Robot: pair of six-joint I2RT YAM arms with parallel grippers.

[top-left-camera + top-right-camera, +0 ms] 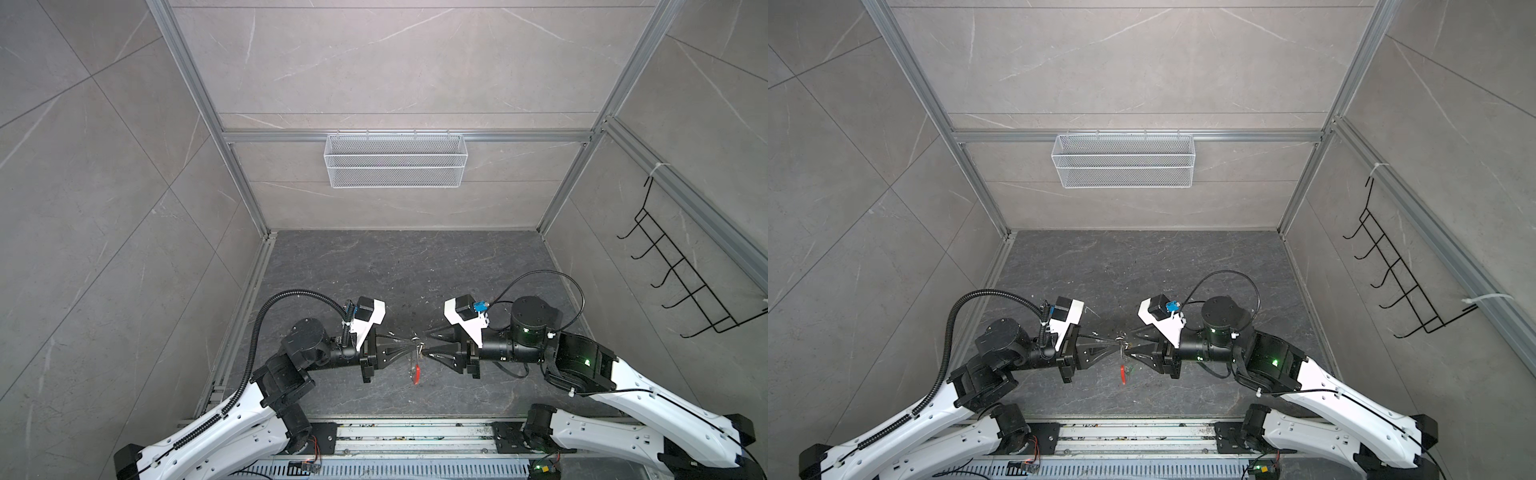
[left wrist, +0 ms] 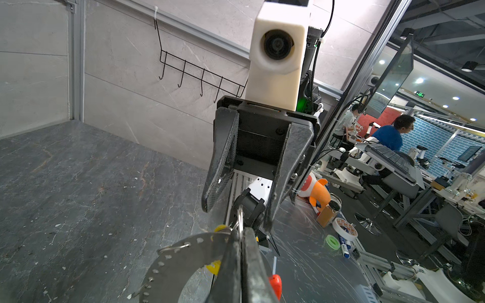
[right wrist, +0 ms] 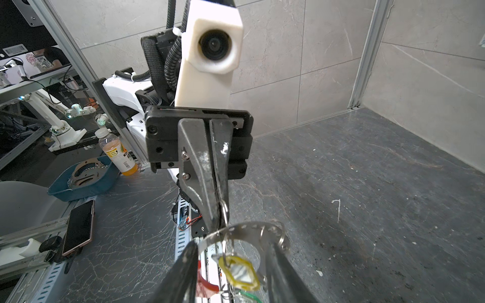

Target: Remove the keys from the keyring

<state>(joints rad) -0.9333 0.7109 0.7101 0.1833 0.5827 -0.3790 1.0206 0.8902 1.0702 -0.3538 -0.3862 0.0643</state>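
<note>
The keyring [image 3: 252,227], a flat grey hoop with small holes, hangs in mid-air above the dark table [image 1: 374,266]. Its red sleeve [image 1: 414,374] [image 3: 207,286] points down. A key's yellow tag [image 3: 240,272] hangs from a thin split ring [image 2: 239,219] threaded through the hoop. A green tag [image 3: 249,295] shows below it. My left gripper [image 1: 415,343] [image 2: 240,230] is shut on that thin ring. Facing it, my right gripper [image 1: 424,345] [image 3: 233,245] has its jaws apart, its tips just short of the hoop [image 2: 168,262].
A white mesh basket [image 1: 395,166] hangs on the back wall. A black hook rack [image 1: 681,266] is fixed to the right wall. Outside the cell, by the front rail, lie a phone [image 3: 78,228], a blue tray [image 3: 84,181] and a bottle [image 3: 116,154].
</note>
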